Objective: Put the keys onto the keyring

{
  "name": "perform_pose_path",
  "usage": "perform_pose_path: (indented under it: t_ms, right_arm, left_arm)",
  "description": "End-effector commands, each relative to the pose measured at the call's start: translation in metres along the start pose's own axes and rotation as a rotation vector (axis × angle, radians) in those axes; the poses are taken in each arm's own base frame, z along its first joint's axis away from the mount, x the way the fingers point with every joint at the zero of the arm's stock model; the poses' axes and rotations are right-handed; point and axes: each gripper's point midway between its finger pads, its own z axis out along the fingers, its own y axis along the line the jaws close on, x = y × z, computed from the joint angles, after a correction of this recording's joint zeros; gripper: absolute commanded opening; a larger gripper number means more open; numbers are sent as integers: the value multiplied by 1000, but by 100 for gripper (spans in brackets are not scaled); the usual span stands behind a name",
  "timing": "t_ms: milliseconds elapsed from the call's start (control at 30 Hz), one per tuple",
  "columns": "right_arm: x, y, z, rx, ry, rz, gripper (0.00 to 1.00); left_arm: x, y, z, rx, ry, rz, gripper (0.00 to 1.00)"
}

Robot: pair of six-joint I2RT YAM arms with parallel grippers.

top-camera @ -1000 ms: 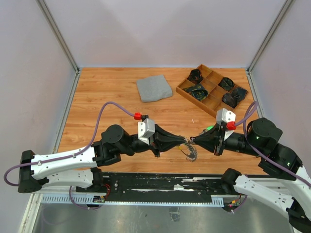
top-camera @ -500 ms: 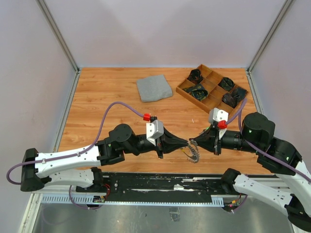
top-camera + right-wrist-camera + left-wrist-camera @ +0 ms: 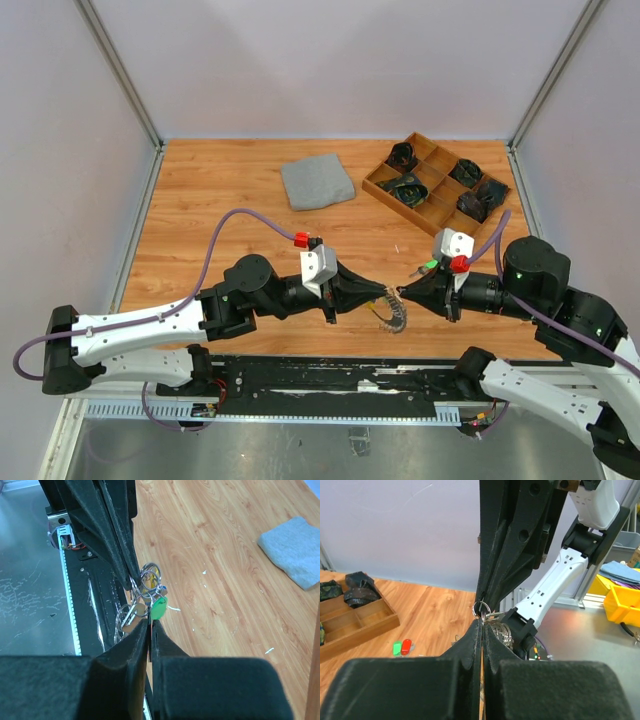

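Wood tabletop (image 3: 220, 200) beneath keyring (image 3: 396, 312), pale walls (image 3: 340, 60)

Bright plastic on warm orange wood grain

Silvery keyring (image 3: 150, 574), green key (image 3: 158, 608), second green key (image 3: 396, 647) and red key (image 3: 406, 646) over the streaky orange-brown table (image 3: 200, 190). Cloth (image 3: 317, 182) plain grey, tray (image 3: 404, 210) brown, cable (image 3: 240, 212) purple.

My left gripper (image 3: 385, 292) and right gripper (image 3: 402, 293) are both pinched closed. They point at each other, tips almost touching, and both arms reach in high above the table.
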Motion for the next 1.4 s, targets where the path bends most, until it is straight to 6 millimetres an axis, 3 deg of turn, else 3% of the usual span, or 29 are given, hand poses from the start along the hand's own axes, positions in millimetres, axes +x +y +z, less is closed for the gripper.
perform_pose_path:
  t_ms: [0, 200, 333, 533, 767, 867, 1000, 1200, 1267, 1367]
  right_arm:
    - [-3, -1, -3, 8, 2, -29, 15]
    - [-4, -20, -11, 132, -5, -29, 48]
    - [-6, -43, -26, 293, -28, -20, 55]
    - [3, -65, -35, 437, -21, 11, 63]
    - [12, -71, -31, 475, -20, 60, 85]
    - [20, -70, -20, 455, 21, 82, 100]
    - [32, -74, -13, 475, 75, 122, 98]
    - [51, -79, -5, 504, 146, 177, 98]
    - [58, -83, -4, 549, 155, 230, 98]
    - [71, -90, -5, 611, 161, 268, 98]
  left_arm:
    - [-33, -2, 4, -2, -86, 28, 0]
    - [-29, 6, 2, -49, -70, 22, 0]
    - [-17, 23, -3, -146, -20, 14, 1]
    - [30, 67, -26, -373, 133, -37, 1]
    - [92, 98, -72, -611, 298, -183, 1]
    - [120, 103, -87, -680, 357, -256, 0]
    - [153, 120, -101, -755, 406, -342, 1]
    - [189, 165, -124, -896, 475, -418, 1]
    - [197, 182, -133, -945, 483, -434, 5]
    - [208, 206, -145, -1008, 487, -455, 20]
